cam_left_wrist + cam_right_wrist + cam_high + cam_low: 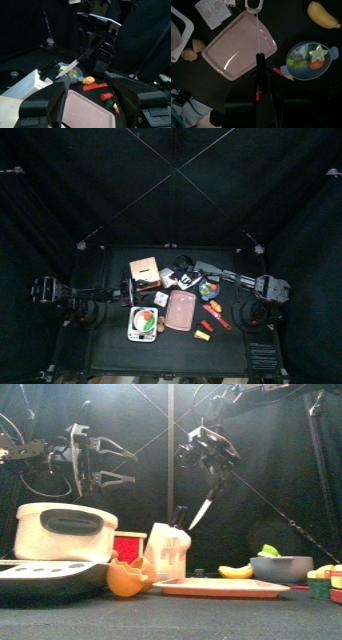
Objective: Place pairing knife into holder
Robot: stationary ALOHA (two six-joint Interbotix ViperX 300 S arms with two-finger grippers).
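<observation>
**Paring knife held blade-down over the white holder**

The right tool (207, 446) pinched the black handle of the paring knife (202, 509), whose thin, pale blade hung point-down at a slant, its tip just above the holder (167, 550). The holder was a white, smooth block with a sloping top; one dark handle already stood in it (what sort of blade it carried could not be made out). From the right wrist the knife showed as a narrow black handle running into a hairline blade over the pink tray (241, 45), with the holder cut off at the frame's edge.

The left tool (110, 464) hung in the air to the left, well apart from the knife, its jaws spread and holding nothing.

The tray was a shallow, glossy pink rectangle with rounded corners, bare inside. A round grey-blue bowl (311, 60) held a pale star-shaped piece, something green and something orange-red; their kinds were hard to tell. A yellow banana (323, 14) lay on the black worktop (174, 616) near the bowl. At the front left a white, rounded open pot with a dark handle stood on a cooker partly cut off by the frame.
</observation>
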